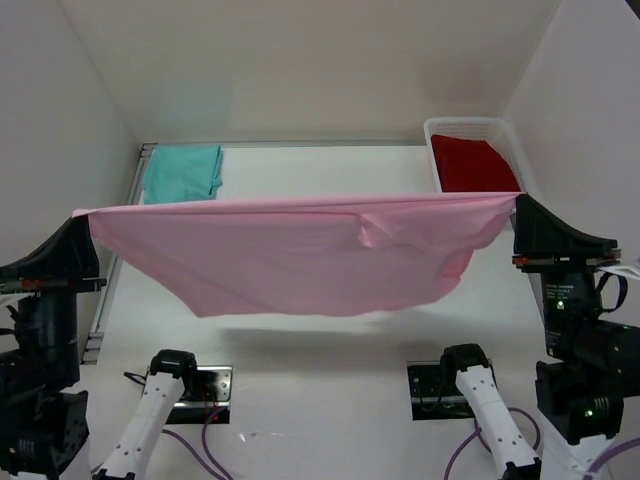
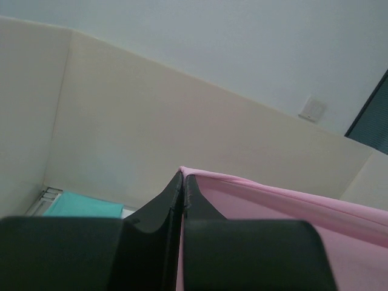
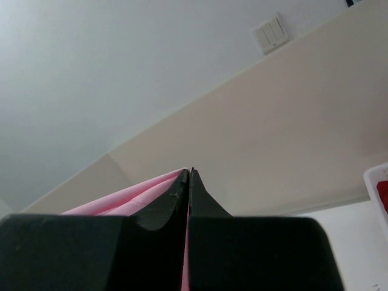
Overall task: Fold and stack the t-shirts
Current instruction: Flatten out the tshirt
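Observation:
The light pink t-shirt (image 1: 290, 255) hangs stretched in the air above the table, its top edge taut between both grippers. My left gripper (image 1: 88, 216) is shut on its left corner, and the pink cloth (image 2: 291, 212) runs off to the right of the pinched fingers (image 2: 183, 182). On the other side my right gripper (image 1: 518, 202) is shut on the right corner, with pink cloth (image 3: 121, 197) showing left of the jaws (image 3: 189, 179). A folded teal t-shirt (image 1: 182, 172) lies at the back left. The red t-shirt (image 1: 475, 163) lies in a white basket (image 1: 470, 126).
The white basket stands at the back right corner by the wall. White walls close in the table on the left, back and right. Both arm bases (image 1: 160, 400) with cables sit at the near edge. The pink shirt's lower hem hangs over the table's middle.

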{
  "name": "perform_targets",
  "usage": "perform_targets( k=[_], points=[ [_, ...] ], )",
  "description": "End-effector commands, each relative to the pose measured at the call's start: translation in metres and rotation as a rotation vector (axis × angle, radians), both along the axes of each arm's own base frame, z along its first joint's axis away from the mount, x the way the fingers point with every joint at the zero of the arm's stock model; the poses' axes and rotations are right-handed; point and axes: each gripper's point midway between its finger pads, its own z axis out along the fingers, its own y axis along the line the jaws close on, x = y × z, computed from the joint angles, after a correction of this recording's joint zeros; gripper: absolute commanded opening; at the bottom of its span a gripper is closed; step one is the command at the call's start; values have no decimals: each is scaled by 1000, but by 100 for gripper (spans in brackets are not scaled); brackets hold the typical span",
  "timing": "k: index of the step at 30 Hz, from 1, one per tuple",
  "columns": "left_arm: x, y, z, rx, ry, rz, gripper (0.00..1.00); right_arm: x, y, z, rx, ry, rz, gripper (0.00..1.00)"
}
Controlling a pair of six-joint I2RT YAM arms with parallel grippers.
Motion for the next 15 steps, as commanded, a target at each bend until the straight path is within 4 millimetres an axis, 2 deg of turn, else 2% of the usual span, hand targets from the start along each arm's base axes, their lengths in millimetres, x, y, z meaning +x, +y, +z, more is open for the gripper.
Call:
perform_targets(
  k=[1, 2, 3, 4, 5, 6, 7, 8, 9, 10, 11, 12, 13, 14, 15],
  points=[
    [13, 17, -8, 16, 77, 109, 0, -8, -20, 2, 9, 32, -109, 0],
    [36, 13, -22, 20, 140, 95, 0, 7, -21, -9, 8, 73, -120, 0],
    [50, 12, -27, 15, 162, 91, 0, 16, -22, -17, 7, 102, -129, 0],
    [76, 8, -45, 14, 219, 77, 0, 38, -21, -37, 12, 161, -133, 0],
    [89, 5, -55, 21, 248, 65, 0, 50, -22, -48, 13, 191, -146, 0],
    [112, 3, -76, 14, 302, 61, 0, 74, -20, -73, 27, 260, -148, 0],
    [112, 3, -72, 13, 287, 61, 0, 85, -19, -85, 22, 289, -149, 0],
    [137, 1, -106, 21, 370, 61, 0, 104, -16, -107, 45, 336, -139, 0],
    [142, 1, -109, 20, 364, 61, 0, 109, -15, -117, 53, 346, -136, 0],
    [149, 3, -121, 19, 390, 74, 0, 126, -13, -140, 58, 388, -134, 0],
    [153, 4, -129, 9, 402, 81, 0, 132, -12, -151, 66, 407, -131, 0],
    [162, 3, -148, 12, 434, 81, 0, 145, -10, -174, 73, 449, -130, 0],
    [168, 3, -160, 14, 456, 81, 0, 151, -10, -186, 69, 470, -131, 0],
    [176, 3, -173, 3, 468, 88, 0, 160, -8, -207, 82, 508, -128, 0],
    [181, 2, -180, -22, 476, 82, 0, 162, -8, -215, 81, 516, -129, 0]
  ],
)
